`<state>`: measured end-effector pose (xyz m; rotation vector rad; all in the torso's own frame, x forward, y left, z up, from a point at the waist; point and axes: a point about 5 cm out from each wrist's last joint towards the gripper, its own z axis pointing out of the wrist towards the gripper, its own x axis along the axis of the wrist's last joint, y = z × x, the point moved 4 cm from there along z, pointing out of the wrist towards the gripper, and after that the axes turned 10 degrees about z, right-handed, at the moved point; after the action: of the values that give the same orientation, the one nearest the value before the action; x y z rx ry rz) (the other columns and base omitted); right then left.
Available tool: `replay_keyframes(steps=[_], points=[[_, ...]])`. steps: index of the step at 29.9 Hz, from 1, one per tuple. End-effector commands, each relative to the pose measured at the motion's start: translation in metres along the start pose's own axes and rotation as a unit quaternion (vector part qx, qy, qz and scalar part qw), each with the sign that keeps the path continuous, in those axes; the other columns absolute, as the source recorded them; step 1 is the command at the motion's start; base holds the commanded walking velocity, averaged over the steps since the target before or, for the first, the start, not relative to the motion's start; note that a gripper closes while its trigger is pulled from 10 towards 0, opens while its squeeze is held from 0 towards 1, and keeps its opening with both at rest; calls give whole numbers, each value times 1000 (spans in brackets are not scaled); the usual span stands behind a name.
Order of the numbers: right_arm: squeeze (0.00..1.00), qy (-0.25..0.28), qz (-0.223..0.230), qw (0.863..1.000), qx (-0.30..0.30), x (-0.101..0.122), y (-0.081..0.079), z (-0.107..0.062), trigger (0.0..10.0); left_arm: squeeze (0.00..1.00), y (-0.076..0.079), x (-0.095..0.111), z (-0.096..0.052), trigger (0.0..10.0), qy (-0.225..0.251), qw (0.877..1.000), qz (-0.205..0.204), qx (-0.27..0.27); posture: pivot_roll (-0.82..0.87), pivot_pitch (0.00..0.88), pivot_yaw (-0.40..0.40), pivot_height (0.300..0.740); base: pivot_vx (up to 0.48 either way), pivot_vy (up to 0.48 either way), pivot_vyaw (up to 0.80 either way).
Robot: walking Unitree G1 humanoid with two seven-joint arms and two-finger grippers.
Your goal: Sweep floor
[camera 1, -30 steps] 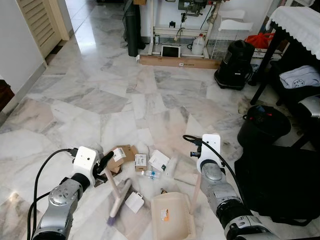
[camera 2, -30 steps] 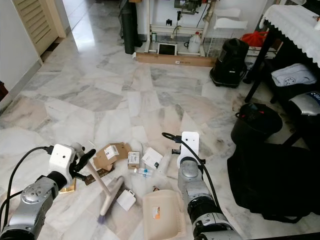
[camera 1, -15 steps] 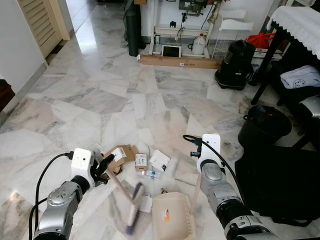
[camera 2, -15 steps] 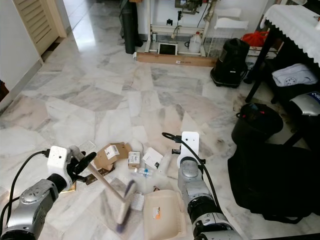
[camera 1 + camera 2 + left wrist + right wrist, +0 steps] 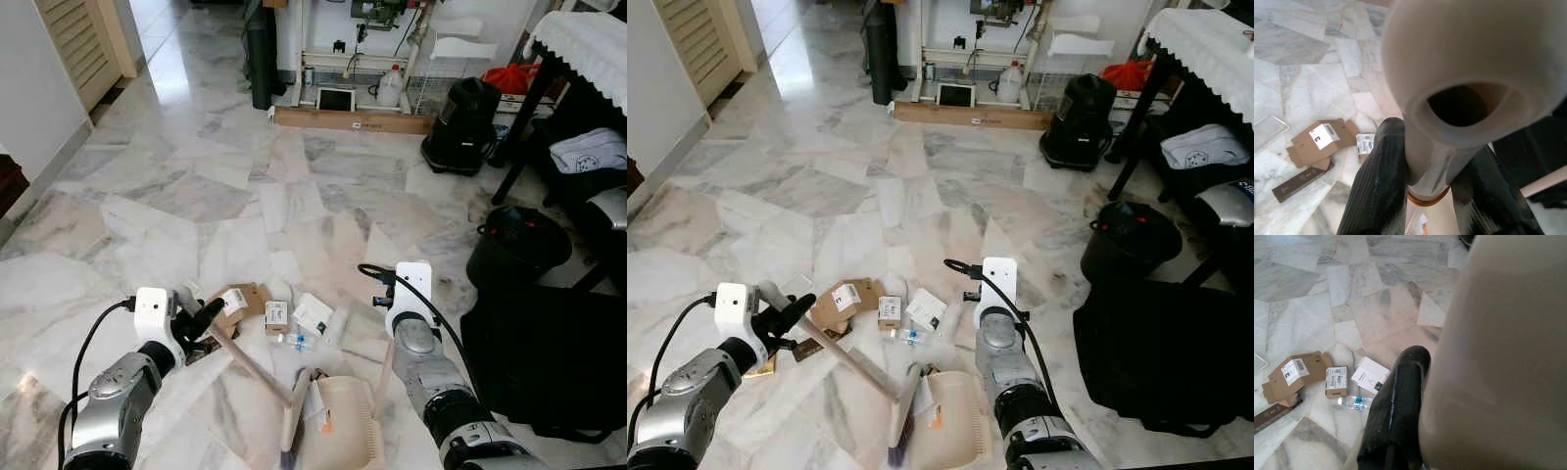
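Note:
My left gripper point(image 5: 203, 317) is shut on the beige handle of a hand brush point(image 5: 253, 364); in the left wrist view its fingers point(image 5: 1378, 186) clamp the handle's hollow end. The brush head point(image 5: 292, 423) lies against the left edge of a beige dustpan point(image 5: 345, 419) on the marble floor. My right gripper point(image 5: 388, 349) is shut on the dustpan's upright handle point(image 5: 1488, 357), with one black finger point(image 5: 1396, 401) showing beside it. Litter lies just beyond: a brown cardboard box point(image 5: 238, 298), a small printed box point(image 5: 275, 314), a white box point(image 5: 313, 313) and a small bottle point(image 5: 293, 341).
A black bag point(image 5: 549, 357) lies on the floor to my right, with a black bin point(image 5: 516, 245) and a table's legs behind it. A black vacuum point(image 5: 460, 113) and a long cardboard box point(image 5: 353, 119) stand at the far wall. Open marble floor stretches ahead and left.
The brush head has swept to the right across the floor, from near my left arm up to the dustpan's edge, pushing a small white packet along. The dustpan has stayed put.

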<state>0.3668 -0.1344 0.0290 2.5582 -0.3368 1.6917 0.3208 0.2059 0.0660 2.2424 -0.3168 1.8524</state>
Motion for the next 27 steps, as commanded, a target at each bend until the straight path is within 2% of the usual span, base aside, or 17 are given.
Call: replay_keyframes(steps=[1, 6, 10, 15, 19, 23, 27], points=[[0, -43, -4, 999, -4, -22, 3, -3, 10000, 0, 11, 20, 6, 10000, 37, 999, -23, -32, 26, 68, -55, 740, 0, 0, 0], [0, -44, -4, 999, -3, -22, 3, -2, 10000, 0, 18, 30, 5, 10000, 46, 997, -27, -61, 31, 72, -57, 740, 0, 0, 0], [0, -45, -4, 999, -2, -22, 2, -2, 10000, 0, 20, 33, 4, 10000, 45, 996, -8, -73, 33, 73, -57, 740, 0, 0, 0], [0, -44, -2, 999, 0, -22, 1, -2, 10000, 0, 17, 43, 4, 10000, 60, 996, 15, -58, 33, 74, -57, 740, 0, 0, 0], [0, -36, 2, 999, 4, -19, 0, -2, 10000, 0, 12, 68, 5, 10000, 100, 993, 55, -22, 35, 75, -58, 740, 0, 0, 0], [0, -26, 6, 1000, 7, -15, 0, -2, 10000, 0, 5, 87, 5, 10000, 137, 989, 62, 3, 36, 76, -58, 740, 0, 0, 0], [0, -24, 9, 1000, 11, -14, -1, -2, 10000, 0, 6, 100, 5, 10000, 162, 985, 64, 9, 36, 76, -58, 740, 0, 0, 0]])
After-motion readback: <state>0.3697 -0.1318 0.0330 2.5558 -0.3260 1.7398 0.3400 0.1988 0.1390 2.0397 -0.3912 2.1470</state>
